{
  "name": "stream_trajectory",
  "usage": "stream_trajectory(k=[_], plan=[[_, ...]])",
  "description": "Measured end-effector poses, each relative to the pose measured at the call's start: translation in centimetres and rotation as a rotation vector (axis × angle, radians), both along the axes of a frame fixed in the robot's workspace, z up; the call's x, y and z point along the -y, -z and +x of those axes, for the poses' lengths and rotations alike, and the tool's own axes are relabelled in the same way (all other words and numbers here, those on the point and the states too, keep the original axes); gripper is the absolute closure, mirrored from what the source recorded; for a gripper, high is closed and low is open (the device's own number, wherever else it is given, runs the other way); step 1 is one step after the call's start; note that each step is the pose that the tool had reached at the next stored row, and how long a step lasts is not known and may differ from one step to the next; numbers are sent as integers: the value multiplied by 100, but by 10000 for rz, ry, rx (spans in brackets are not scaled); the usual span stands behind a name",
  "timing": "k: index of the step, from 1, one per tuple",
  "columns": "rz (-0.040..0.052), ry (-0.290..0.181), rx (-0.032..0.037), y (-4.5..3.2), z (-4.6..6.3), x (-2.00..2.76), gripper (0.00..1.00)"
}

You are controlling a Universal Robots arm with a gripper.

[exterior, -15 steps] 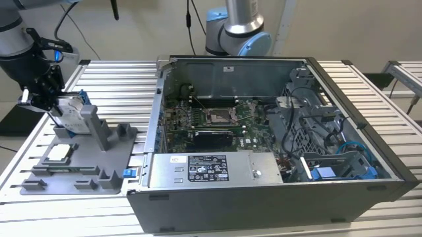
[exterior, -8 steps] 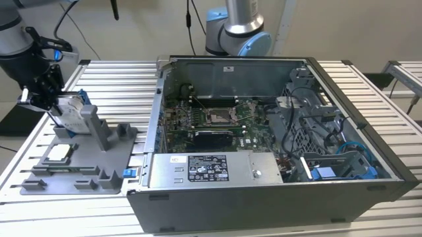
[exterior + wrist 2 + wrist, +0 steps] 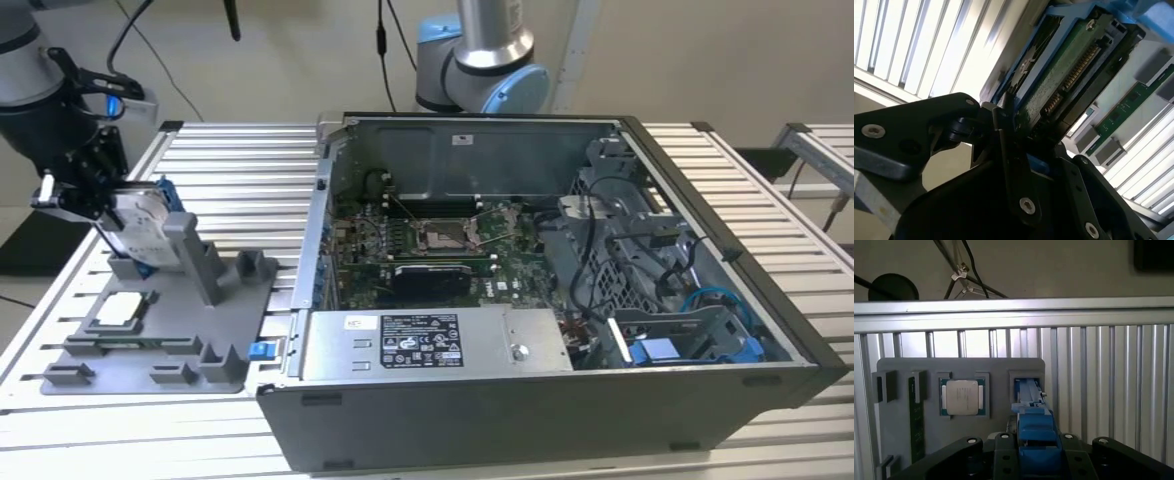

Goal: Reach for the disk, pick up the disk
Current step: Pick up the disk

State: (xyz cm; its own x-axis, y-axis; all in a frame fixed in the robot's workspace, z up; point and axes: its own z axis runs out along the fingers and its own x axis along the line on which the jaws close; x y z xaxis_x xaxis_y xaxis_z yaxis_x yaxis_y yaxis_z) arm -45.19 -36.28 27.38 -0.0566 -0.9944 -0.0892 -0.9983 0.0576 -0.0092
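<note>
The disk [image 3: 143, 227], silver with a blue frame, stands on edge at the back left of the grey fixture [image 3: 214, 320], over its upright slot. My gripper [image 3: 114, 212] is shut on the disk from the exterior view's left. The second wrist view shows the disk's green circuit-board side and blue frame [image 3: 1064, 65] running away from the black fingers [image 3: 1009, 150]. In the first wrist view the disk's blue edge [image 3: 1032, 432] sits between the fingers, above the fixture slot [image 3: 1027, 385]. I cannot tell whether its lower edge still rests in the slot.
A square processor chip [image 3: 120, 308] [image 3: 962, 397] and a memory stick [image 3: 915, 420] lie in the fixture. An open computer case [image 3: 534, 270] with a silver power-supply box [image 3: 427, 343] stands to the exterior view's right. A second arm's base [image 3: 481, 60] is behind it.
</note>
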Motion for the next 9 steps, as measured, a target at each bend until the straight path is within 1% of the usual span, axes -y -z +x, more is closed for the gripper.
stream_trajectory(k=[4,9], plan=[[0,0,-2,-40,0,0,100],[-1,1,-2,-110,0,0,100]])
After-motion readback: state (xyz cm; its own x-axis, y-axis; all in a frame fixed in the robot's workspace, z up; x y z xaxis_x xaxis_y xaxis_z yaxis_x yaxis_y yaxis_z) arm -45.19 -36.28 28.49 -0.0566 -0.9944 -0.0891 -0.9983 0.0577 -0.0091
